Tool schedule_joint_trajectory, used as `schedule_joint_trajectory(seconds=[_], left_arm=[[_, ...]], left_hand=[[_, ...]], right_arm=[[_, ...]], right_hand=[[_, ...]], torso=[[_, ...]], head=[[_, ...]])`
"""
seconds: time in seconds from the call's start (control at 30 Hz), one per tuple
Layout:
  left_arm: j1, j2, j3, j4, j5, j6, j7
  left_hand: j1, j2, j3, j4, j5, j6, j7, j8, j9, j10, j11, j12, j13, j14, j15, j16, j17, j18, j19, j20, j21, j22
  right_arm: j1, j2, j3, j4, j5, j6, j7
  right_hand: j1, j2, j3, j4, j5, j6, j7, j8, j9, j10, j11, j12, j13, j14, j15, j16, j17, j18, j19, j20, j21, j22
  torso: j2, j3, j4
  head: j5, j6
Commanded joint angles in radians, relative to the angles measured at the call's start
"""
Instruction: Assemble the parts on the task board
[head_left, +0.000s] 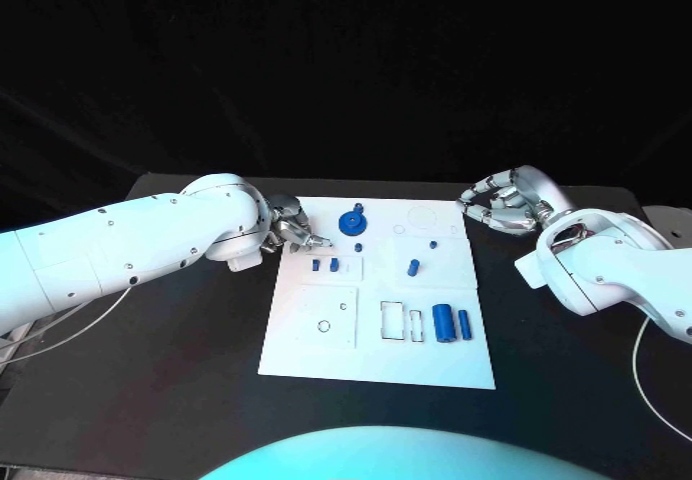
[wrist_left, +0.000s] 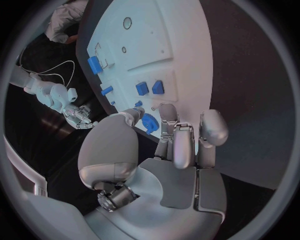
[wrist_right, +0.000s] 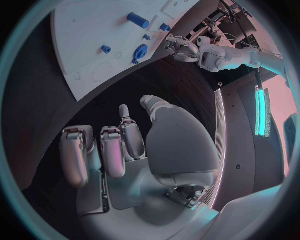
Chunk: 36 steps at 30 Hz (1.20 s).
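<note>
Both hands at the task board (head_left: 378, 350).
My left hand (head_left: 293, 230) reached beside the blue gear (head_left: 353, 220), fingers apart, empty; my right hand (head_left: 505, 203) hung curled shut, empty.

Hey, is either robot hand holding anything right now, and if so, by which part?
Nothing is held. The left hand hovers at the task board edge near the round blue part; the right hand is curled on nothing.

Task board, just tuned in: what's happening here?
The left hand is at the task board's far left corner, fingers reaching beside the blue round part; whether they touch it is unclear. The right hand hovers curled off the board's far right corner, holding nothing. Other blue parts lie on the board.
</note>
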Motion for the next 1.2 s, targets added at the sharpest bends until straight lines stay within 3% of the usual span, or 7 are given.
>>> schedule_joint_trajectory(seconds=[0.03, 0.23, 0.33, 0.37, 0.43, 0.87, 1.2], left_arm=[[0.001, -0.001, 0.001, 0.01, 0.038, -0.175, 0.138], [-0.002, 0.021, -0.011, 0.013, 0.008, -0.305, 0.403], [-0.012, 0.035, -0.015, 0.008, -0.055, -0.351, 0.495], [-0.015, 0.04, -0.016, 0.006, -0.079, -0.361, 0.515], [-0.021, 0.049, -0.017, -0.002, -0.132, -0.374, 0.544], [-0.04, 0.102, -0.024, -0.061, -0.363, -0.317, 0.583], [-0.047, 0.135, -0.022, -0.091, -0.452, -0.228, 0.556]], left_hand=[[0.083, 0.021, 0.008, -0.003, 0.006, -0.053, 0.026, -0.021, -0.01, -0.069, 0.023, -0.028, -0.04, 0.029, 0.022, -0.022, -0.008, 0.023, -0.04, 0.015, -0.045, -0.069], [0.353, 0.004, 0.124, -0.088, 0.004, -0.117, 0.086, -0.136, -0.109, -0.231, 0.076, -0.124, -0.103, -0.073, 0.07, -0.12, -0.188, 0.081, -0.256, 0.055, -0.276, -0.4], [0.392, -0.034, 0.163, -0.113, -0.011, -0.082, 0.103, -0.236, -0.198, -0.234, 0.096, -0.275, -0.223, -0.083, 0.089, -0.116, -0.194, 0.084, -0.258, 0.074, -0.311, -0.422], [0.394, -0.043, 0.162, -0.119, -0.014, -0.076, 0.105, -0.265, -0.222, -0.231, 0.1, -0.315, -0.255, -0.197, 0.091, -0.247, -0.404, 0.084, -0.259, 0.077, -0.322, -0.429], [0.398, -0.052, 0.154, -0.13, -0.016, -0.066, 0.107, -0.306, -0.255, -0.226, 0.105, -0.376, -0.306, -0.201, 0.095, -0.279, -0.445, 0.085, -0.257, 0.08, -0.337, -0.439], [0.403, -0.065, 0.129, -0.164, -0.014, -0.036, 0.109, -0.366, -0.308, -0.244, 0.118, -0.498, -0.408, -0.143, 0.102, -0.234, -0.418, 0.08, -0.21, 0.085, -0.3, -0.406], [0.41, -0.062, 0.09, -0.185, -0.066, -0.035, 0.097, -0.415, -0.338, -0.264, 0.129, -0.566, -0.465, -0.12, 0.111, -0.189, -0.393, 0.065, -0.165, 0.095, -0.232, -0.314]], right_arm=[[-0.001, 0.001, 0.0, -0.002, -0.001, 0.011, 0.008], [-0.001, 0.002, 0.0, -0.005, 0.002, 0.011, 0.012], [-0.001, 0.003, 0.0, -0.006, 0.003, 0.011, 0.016], [-0.001, 0.003, 0.0, -0.007, 0.004, 0.011, 0.017], [-0.002, 0.004, 0.0, -0.007, 0.005, 0.011, 0.02], [-0.002, 0.007, -0.001, -0.009, 0.014, 0.012, 0.025], [-0.003, 0.009, -0.002, -0.012, 0.014, 0.005, 0.029]], right_hand=[[-0.007, 0.001, 0.001, 0.0, -0.004, -0.006, 0.001, 0.007, -0.001, -0.009, 0.0, -0.005, 0.082, 0.087, -0.005, -0.005, 0.188, 0.01, 0.073, -0.004, -0.005, 0.225], [-0.002, 0.006, 0.01, -0.004, -0.004, -0.006, 0.0, 0.009, -0.001, -0.037, -0.002, -0.046, 0.05, 0.081, -0.006, -0.017, 0.166, 0.016, 0.062, -0.005, -0.027, 0.213], [-0.001, 0.005, 0.015, -0.004, -0.004, -0.008, -0.001, 0.011, -0.001, -0.055, -0.002, -0.074, 0.027, 0.076, -0.007, -0.027, 0.151, 0.021, 0.052, -0.006, -0.046, 0.202], [-0.001, 0.003, 0.018, -0.004, -0.004, -0.008, -0.001, 0.012, -0.001, -0.065, -0.003, -0.092, 0.013, 0.073, -0.007, -0.033, 0.141, 0.023, 0.047, -0.006, -0.056, 0.197], [0.0, 0.0, 0.024, -0.004, -0.004, -0.01, -0.002, 0.014, -0.001, -0.083, -0.004, -0.125, -0.015, 0.066, -0.008, -0.049, 0.117, 0.03, 0.034, -0.007, -0.083, 0.181], [0.002, -0.006, 0.036, -0.005, 0.0, -0.015, -0.002, 0.018, -0.001, -0.124, -0.004, -0.195, -0.073, 0.059, -0.01, -0.067, 0.094, 0.037, 0.018, -0.009, -0.119, 0.161], [-0.001, -0.013, 0.052, -0.004, 0.002, -0.032, 0.0, 0.023, -0.001, -0.202, -0.004, -0.335, -0.194, 0.035, -0.011, -0.127, 0.018, 0.058, -0.024, -0.01, -0.222, 0.103]], torso=[[0.0, 0.0009, 0.0001], [0.001, -0.001, 0.0023], [0.0, -0.0012, 0.0007], [0.0, -0.0007, 0.0], [0.001, -0.0005, -0.0006], [0.003, -0.0017, 0.0011], [0.002, -0.0008, -0.0006]], head=[[-0.005, 0.005], [-0.011, 0.01], [-0.012, 0.012], [-0.013, 0.013], [-0.013, 0.016], [-0.017, 0.026], [-0.014, 0.022]])
